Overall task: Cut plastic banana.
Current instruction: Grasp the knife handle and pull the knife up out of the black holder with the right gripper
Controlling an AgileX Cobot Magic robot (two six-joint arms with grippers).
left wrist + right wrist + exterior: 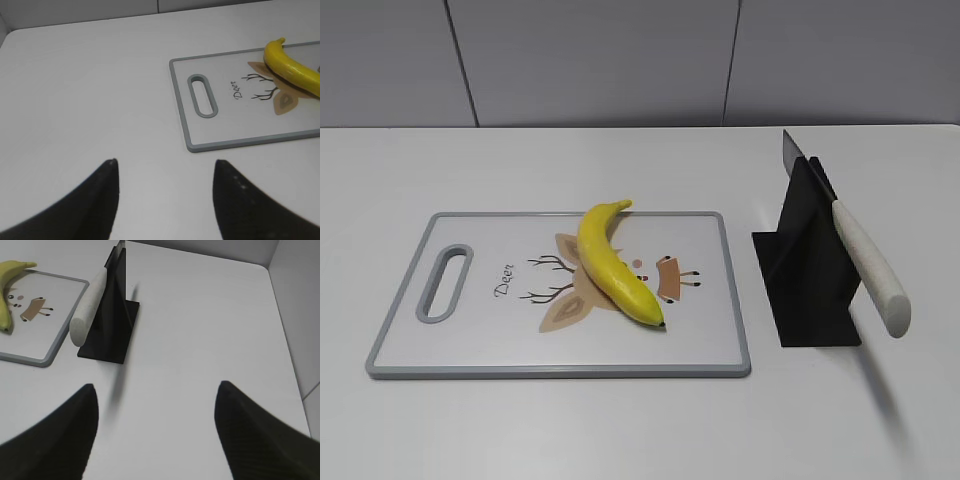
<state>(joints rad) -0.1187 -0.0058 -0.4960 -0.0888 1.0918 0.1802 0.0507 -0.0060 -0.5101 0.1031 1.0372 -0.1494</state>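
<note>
One plastic banana (611, 262) lying diagonal on the cutting board (470, 350), roughly mid-board over the deer print, stem end twd the far edge. One knife (868, 265) in one black stand (805, 290) just right of the board. Left gripper (165, 172) & right gripper (156, 395) both spread wide, holding nothing, over bare table (620, 430).

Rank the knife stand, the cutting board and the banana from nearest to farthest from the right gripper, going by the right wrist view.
From the right gripper, open over bare table:
1. Knife stand, ahead and slightly left, with the knife resting in it.
2. Cutting board, further left; its near corner lies just beyond the stand.
3. Banana, far left on the board, at the frame's edge.
</note>
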